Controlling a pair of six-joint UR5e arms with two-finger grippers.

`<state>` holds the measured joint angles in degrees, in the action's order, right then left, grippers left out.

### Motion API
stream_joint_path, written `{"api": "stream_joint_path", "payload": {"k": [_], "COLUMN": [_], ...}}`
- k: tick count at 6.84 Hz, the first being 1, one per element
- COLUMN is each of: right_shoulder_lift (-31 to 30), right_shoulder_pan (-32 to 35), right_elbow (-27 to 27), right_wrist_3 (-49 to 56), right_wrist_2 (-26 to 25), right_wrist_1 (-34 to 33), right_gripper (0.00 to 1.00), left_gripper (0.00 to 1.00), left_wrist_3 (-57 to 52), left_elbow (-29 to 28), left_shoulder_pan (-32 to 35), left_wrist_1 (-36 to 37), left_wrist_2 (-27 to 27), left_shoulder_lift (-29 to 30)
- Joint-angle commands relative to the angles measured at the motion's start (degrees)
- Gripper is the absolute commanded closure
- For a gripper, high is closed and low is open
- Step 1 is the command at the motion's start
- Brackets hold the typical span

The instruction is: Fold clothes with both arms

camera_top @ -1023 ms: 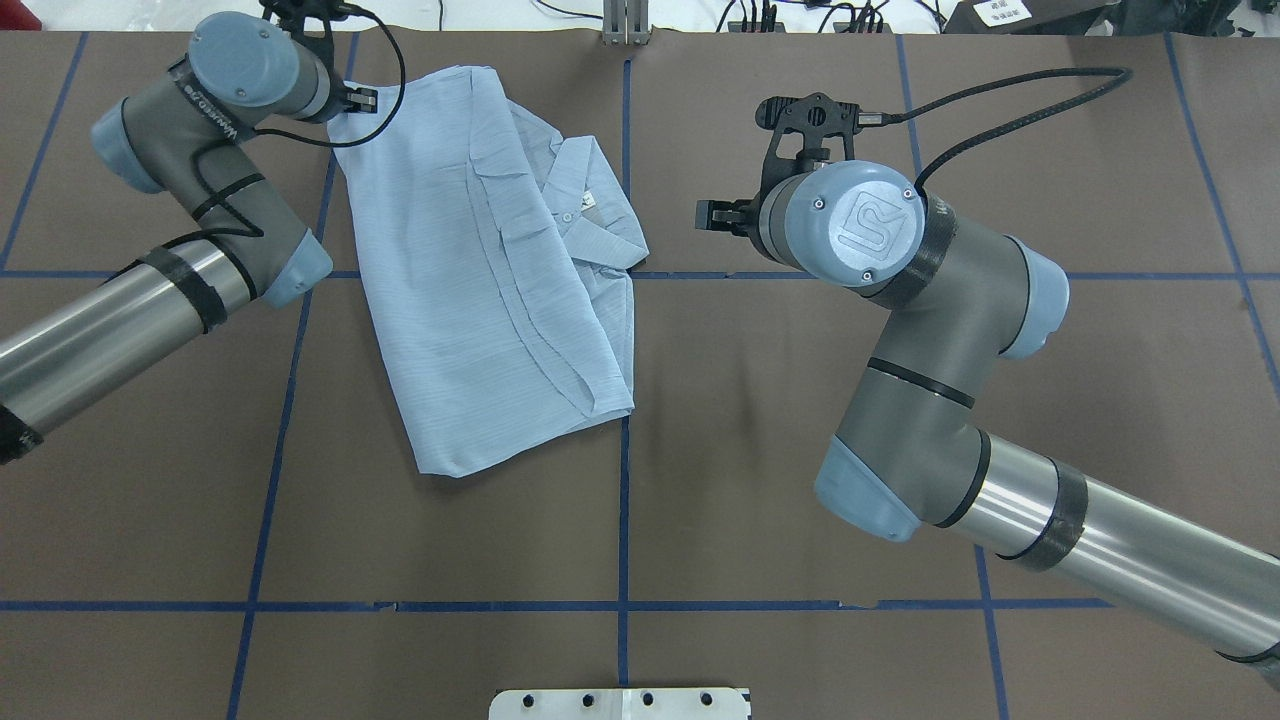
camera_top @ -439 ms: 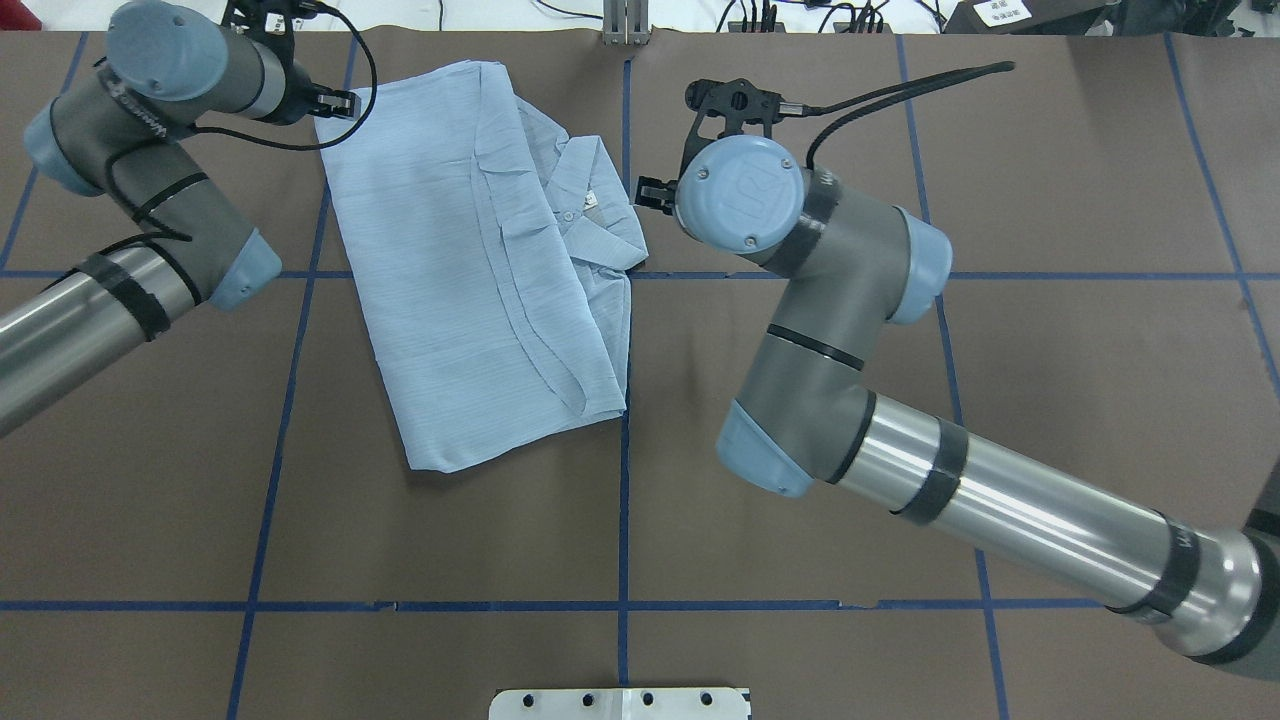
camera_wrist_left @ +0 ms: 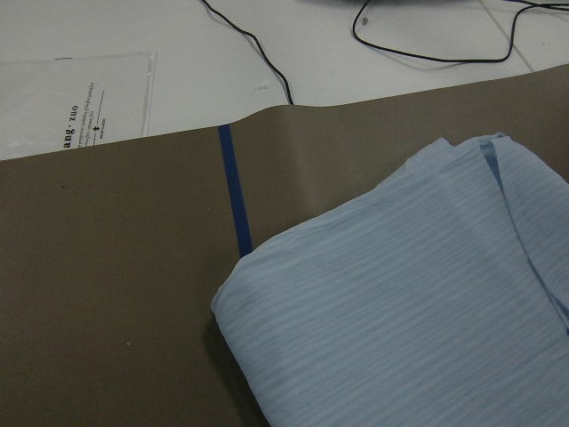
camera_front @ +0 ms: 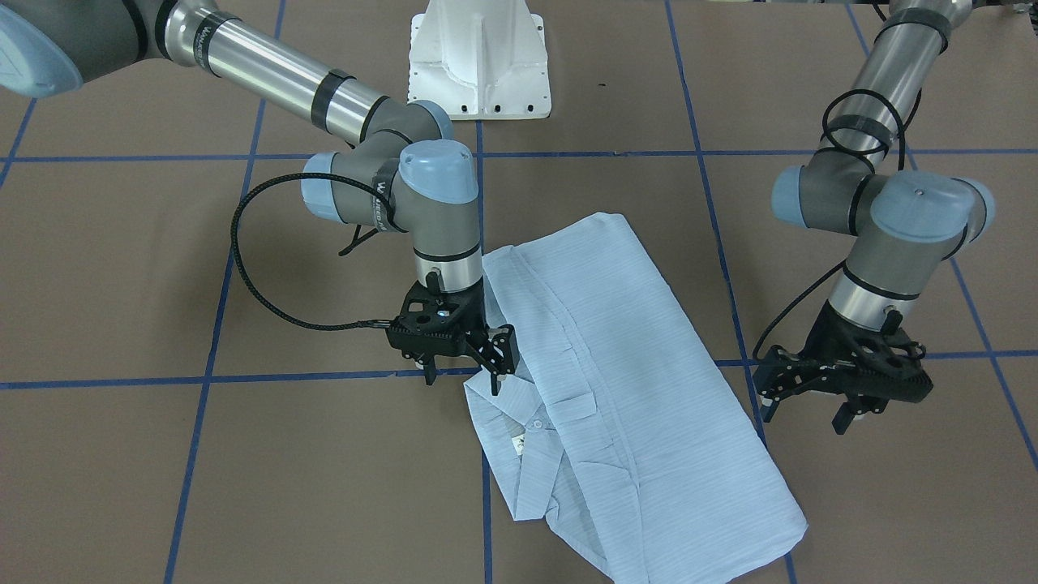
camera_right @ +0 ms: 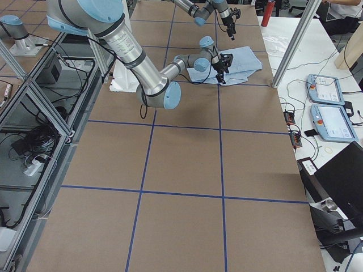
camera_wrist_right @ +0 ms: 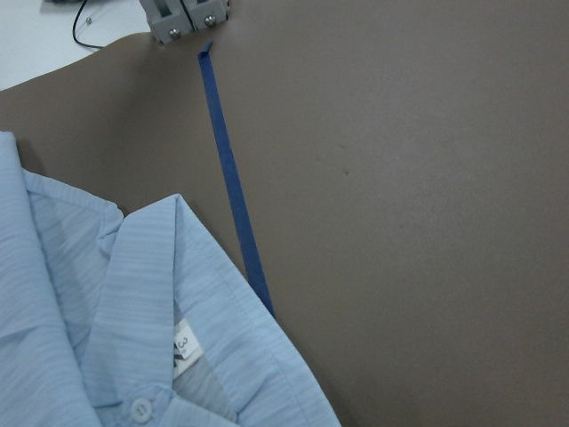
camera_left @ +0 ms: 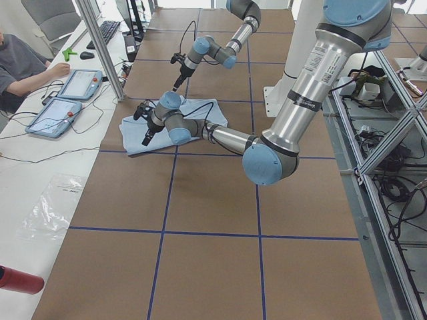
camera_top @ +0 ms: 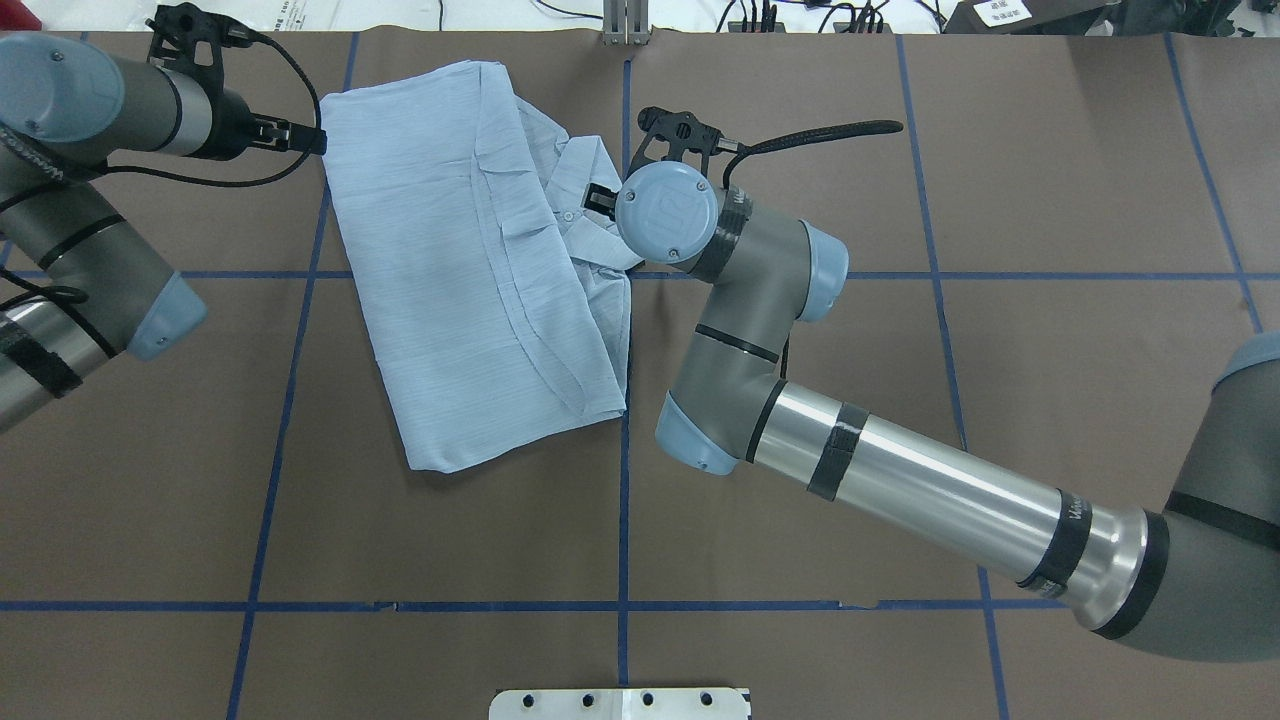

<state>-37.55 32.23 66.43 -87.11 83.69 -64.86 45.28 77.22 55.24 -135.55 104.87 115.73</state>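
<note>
Bright even overhead light, soft shadows, sharp focus.

Right grey metal jointed arm (camera_top: pixel 900 480): extended toward far centre, wrist vertical; right black two-finger gripper (camera_front: pixel 462 378) pointing down, fingers spread.
Left grey metal jointed arm (camera_top: pixel 60 220): elbow bent, far left; left black two-finger gripper (camera_front: pixel 804 415) pointing down, fingers spread.

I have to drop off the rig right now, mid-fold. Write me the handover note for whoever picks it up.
Left gripper: open, holding nothing. It hovers just off the far corner of the shirt on its own side.
Right gripper: open, holding nothing. It hangs over the collar.
Shirt: lies flat on the far half of the table, near the centre line, with the collar edge toward the right arm.
Done: the sides look folded in, leaving a long narrow panel.
Left: neither grip is taken yet. The next step is probably to take both and fold across the length.
</note>
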Motion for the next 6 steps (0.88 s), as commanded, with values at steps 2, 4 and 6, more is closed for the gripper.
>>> {"api": "stream_joint_path", "payload": {"k": [2, 4, 6], "right_shoulder_lift": [0.46, 0.54, 0.63], "right_shoulder_pan": [-1.65, -1.65, -1.65], "right_elbow": [-3.14, -3.5, -3.5], "right_wrist_3": [-6.04, -6.14, -6.23], "right_wrist_2": [-0.46, -0.46, -0.72], "right_wrist_1": [0.61, 0.43, 0.43], "right_gripper": [0.29, 0.29, 0.33], "left_gripper": [0.0, 0.0, 0.0], "left_wrist_3": [0.16, 0.16, 0.16], "left_elbow": [1.18, 1.09, 1.18], "left_shoulder_pan": [-0.05, -0.13, -0.05], "left_wrist_1": [0.02, 0.02, 0.02], "left_wrist_2": [0.07, 0.07, 0.07], "left_shoulder_lift": [-1.04, -1.04, -1.04]}}
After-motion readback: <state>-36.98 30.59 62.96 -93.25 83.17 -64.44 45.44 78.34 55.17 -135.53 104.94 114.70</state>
